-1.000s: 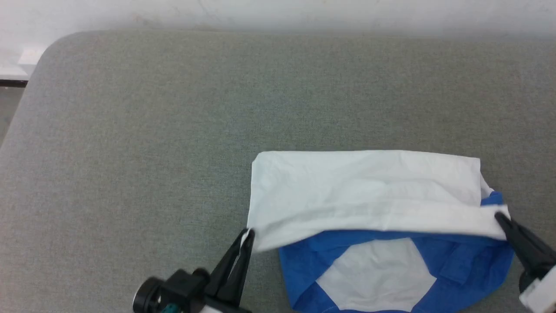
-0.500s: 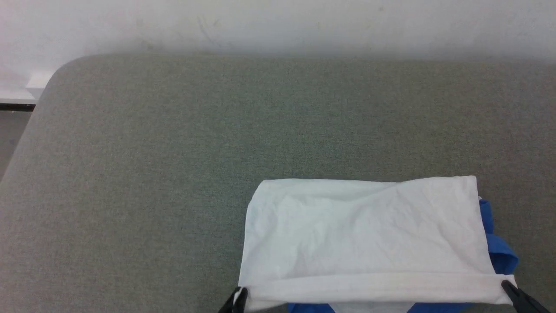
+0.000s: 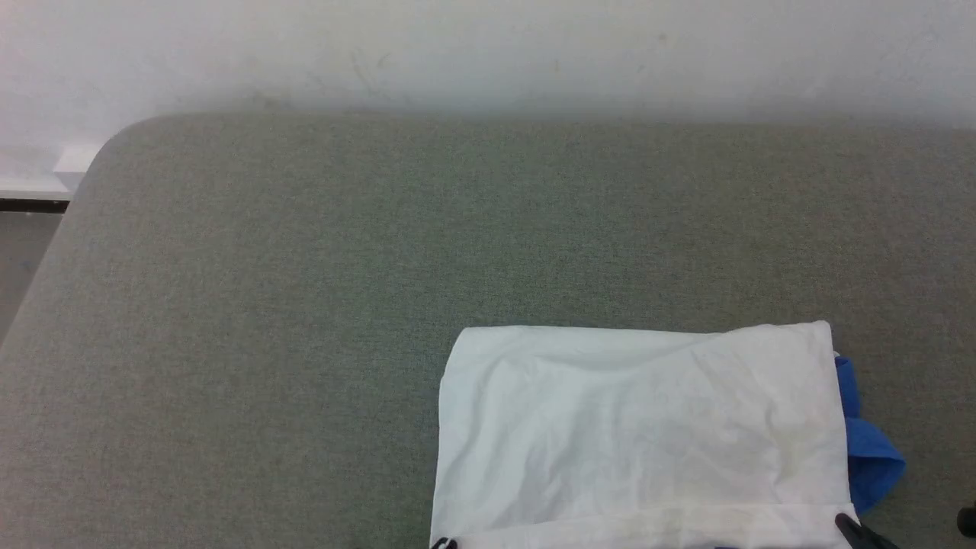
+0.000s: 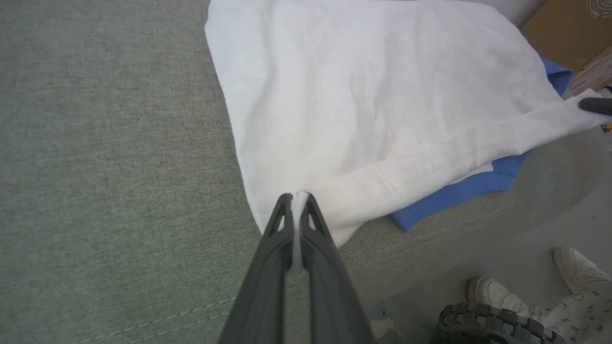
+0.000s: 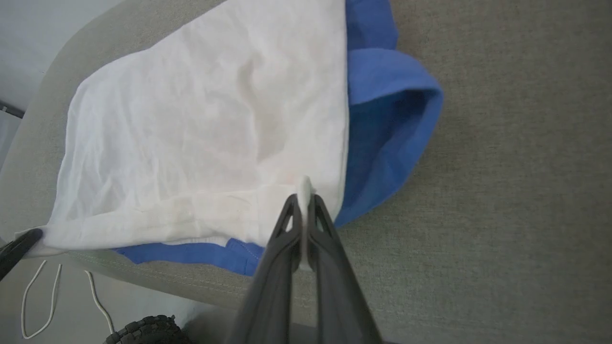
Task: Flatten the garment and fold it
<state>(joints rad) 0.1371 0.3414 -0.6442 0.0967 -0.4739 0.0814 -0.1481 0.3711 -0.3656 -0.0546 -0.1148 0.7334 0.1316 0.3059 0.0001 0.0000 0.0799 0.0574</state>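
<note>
The garment (image 3: 648,435), white with blue sleeves, lies folded over on the grey-green padded surface (image 3: 305,267) near its front edge. Its white hem runs along the near side, and a blue sleeve (image 3: 869,457) pokes out on the right. My left gripper (image 4: 297,198) is shut on the hem's left corner, and its tip shows in the head view (image 3: 444,544). My right gripper (image 5: 304,191) is shut on the hem's right corner, beside the blue sleeve (image 5: 387,124). Blue fabric (image 4: 459,191) peeks from under the hem.
The surface's front edge is just below the hem. On the floor beyond it stand a person's pale shoes (image 4: 492,291), a black wheel (image 4: 487,327) and a white cord (image 5: 43,306). A cardboard box (image 4: 569,28) sits beyond the garment. A white wall (image 3: 488,46) backs the surface.
The head view has shifted. Beyond that, both grippers have drawn the white hem toward the near edge, so the white layer now covers the blue sleeves and neck area.
</note>
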